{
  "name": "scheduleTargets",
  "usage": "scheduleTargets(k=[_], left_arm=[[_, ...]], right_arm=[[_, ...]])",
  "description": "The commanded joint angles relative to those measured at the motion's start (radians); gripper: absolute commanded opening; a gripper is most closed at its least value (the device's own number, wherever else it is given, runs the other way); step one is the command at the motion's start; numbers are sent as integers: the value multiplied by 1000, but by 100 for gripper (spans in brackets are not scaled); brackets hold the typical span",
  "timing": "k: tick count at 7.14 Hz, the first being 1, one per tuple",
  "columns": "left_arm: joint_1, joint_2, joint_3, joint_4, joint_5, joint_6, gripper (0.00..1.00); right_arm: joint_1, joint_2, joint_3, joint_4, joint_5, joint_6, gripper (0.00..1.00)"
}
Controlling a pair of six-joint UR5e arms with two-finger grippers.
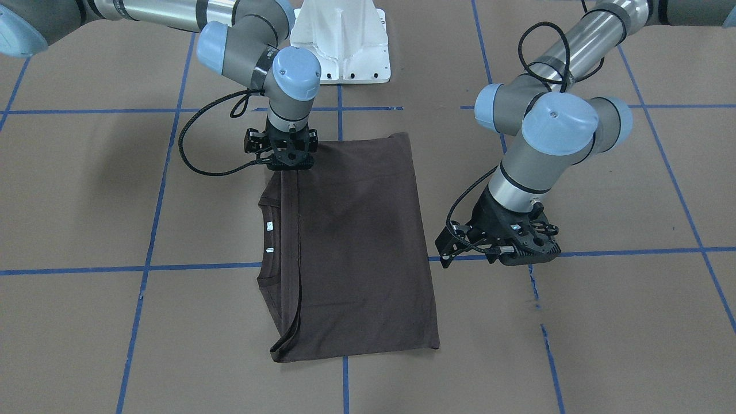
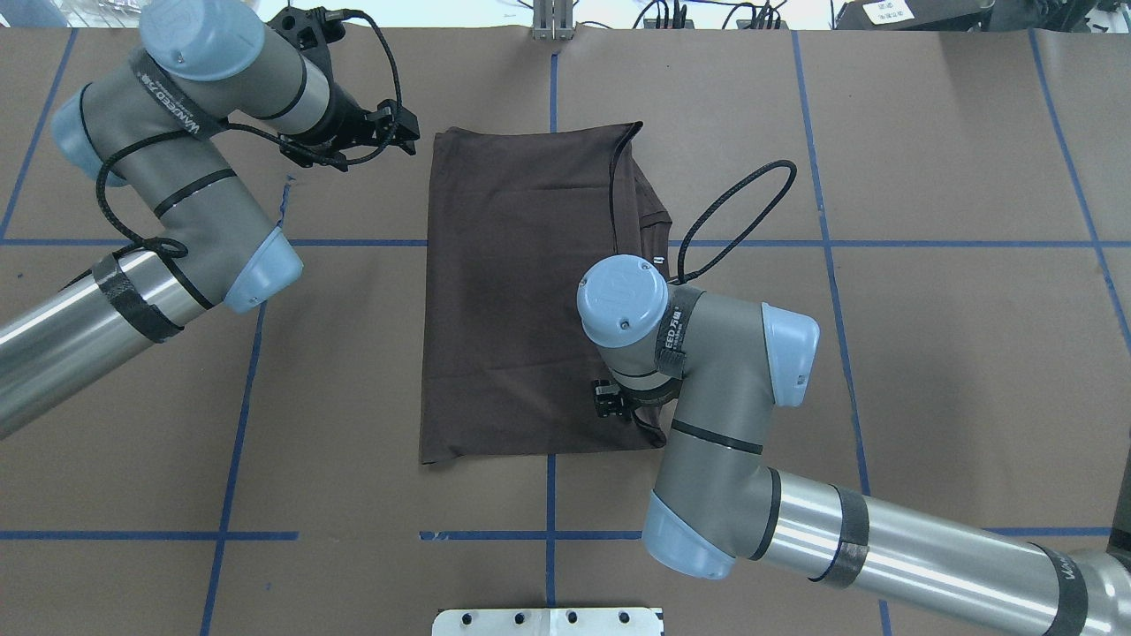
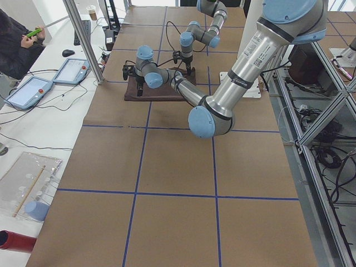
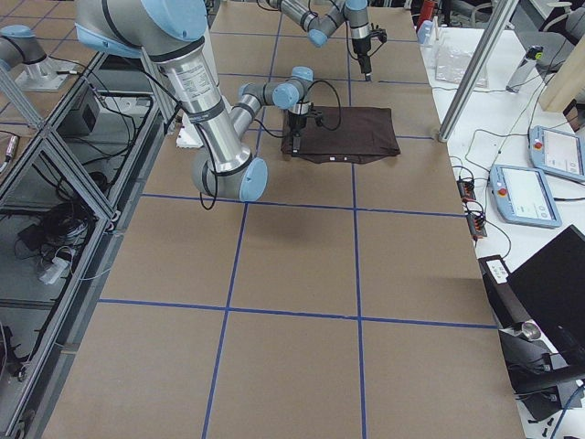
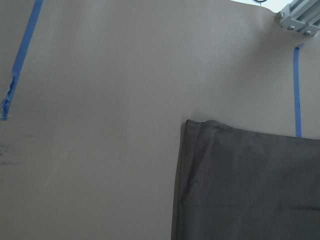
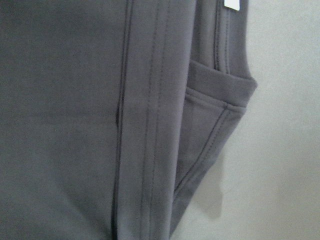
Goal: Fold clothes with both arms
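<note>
Brown T-shirt (image 1: 356,241) lies folded on the table (image 1: 86,190); its white neck tags (image 1: 268,226) are unreadable. The right tool (image 1: 290,164) meets its corner and the left tool (image 1: 526,256) hangs apart over the table. The left gripper is open and empty; I cannot tell the right one's grip.

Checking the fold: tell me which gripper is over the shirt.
The right gripper, at the shirt's collar-side corner; the left gripper hangs beside it over bare table.

The left arm (image 2: 181,190) and right arm (image 2: 720,389) share silver-grey tubes, light blue joint caps and looping black cables.
</note>
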Motion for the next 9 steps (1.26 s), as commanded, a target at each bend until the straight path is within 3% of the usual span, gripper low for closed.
scheduleTargets(k=[1,3,5,7,9], left_arm=[[3,-1,2,-2,0,-2,100],[10,-1,2,-2,-1,-2,100],[13,-3,1,-2,-2,-8,100],[13,-3,-3,-2,-2,-8,100],[13,-1,-3,-2,-2,-3,100]], right_arm=[[3,-11,1,-2,1,-3,100],[27,-40,13,-2,-1,-3,100],[31,-134,85,0,-10,-3,100],[41,-204,222,-2,-9,-20,100],[55,-143,237,9,-8,-26,100]])
